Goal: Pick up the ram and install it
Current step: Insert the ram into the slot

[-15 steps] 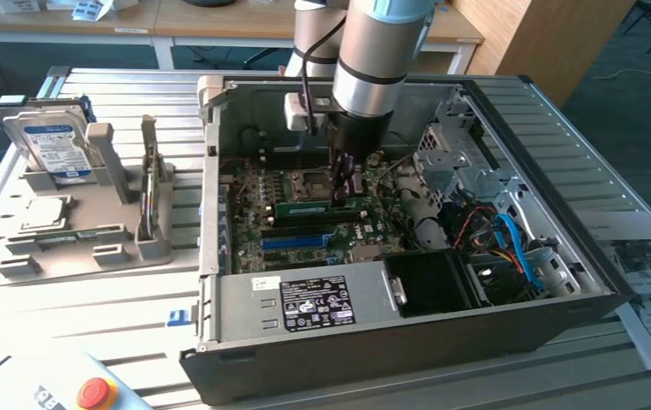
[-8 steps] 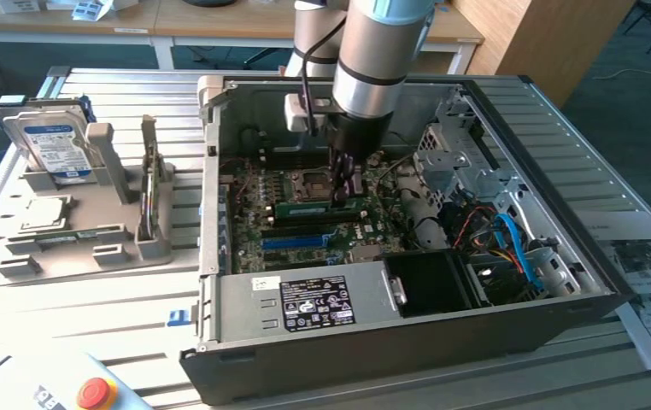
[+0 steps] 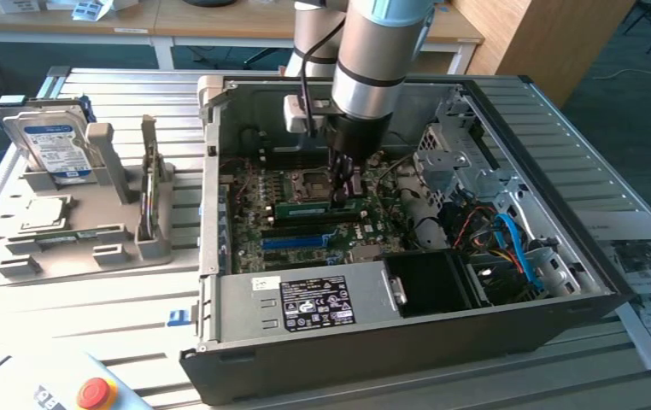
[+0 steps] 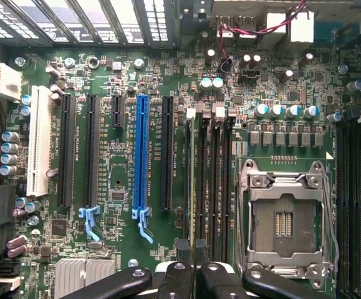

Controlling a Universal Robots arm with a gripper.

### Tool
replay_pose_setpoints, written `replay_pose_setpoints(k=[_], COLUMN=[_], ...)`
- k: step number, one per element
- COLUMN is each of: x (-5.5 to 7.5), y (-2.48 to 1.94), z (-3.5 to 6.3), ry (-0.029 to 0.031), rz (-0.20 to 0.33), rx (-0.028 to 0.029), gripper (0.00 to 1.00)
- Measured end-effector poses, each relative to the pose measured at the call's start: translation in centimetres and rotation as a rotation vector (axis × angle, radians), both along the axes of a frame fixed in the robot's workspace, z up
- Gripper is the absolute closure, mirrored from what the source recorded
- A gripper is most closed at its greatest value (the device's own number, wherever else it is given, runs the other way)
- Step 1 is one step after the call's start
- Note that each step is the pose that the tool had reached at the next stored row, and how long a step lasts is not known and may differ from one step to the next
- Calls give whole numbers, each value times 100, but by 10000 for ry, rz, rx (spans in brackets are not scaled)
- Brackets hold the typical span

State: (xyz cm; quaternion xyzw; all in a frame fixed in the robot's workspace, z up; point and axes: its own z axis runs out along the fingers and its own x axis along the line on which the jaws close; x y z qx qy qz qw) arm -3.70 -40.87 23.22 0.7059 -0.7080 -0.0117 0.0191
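The ram (image 3: 302, 207) is a thin green stick standing on edge among the black memory slots of the motherboard inside the open computer case (image 3: 599, 282). My gripper (image 3: 343, 192) reaches straight down onto the stick, near its end toward the exterior view's right. In the wrist view the ram (image 4: 190, 180) appears edge-on as a thin line running away from the black fingers (image 4: 179, 277), and my gripper (image 4: 194, 274) is shut on it. I cannot tell whether the stick is pressed fully into its slot.
A long blue slot (image 4: 141, 156) and an open CPU socket (image 4: 286, 218) flank the memory slots. The power supply (image 3: 314, 303) sits at the case front and drive cages (image 3: 462, 162) to the exterior view's right. A hard drive (image 3: 52, 141) stands in a grey fixture (image 3: 97, 248) outside the case.
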Motion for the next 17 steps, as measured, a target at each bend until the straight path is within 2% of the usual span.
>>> replay_pose_setpoints(k=[17], x=[0], y=[-15], z=[-1], ry=[-1], rz=[-116], rx=[1], gripper=[88])
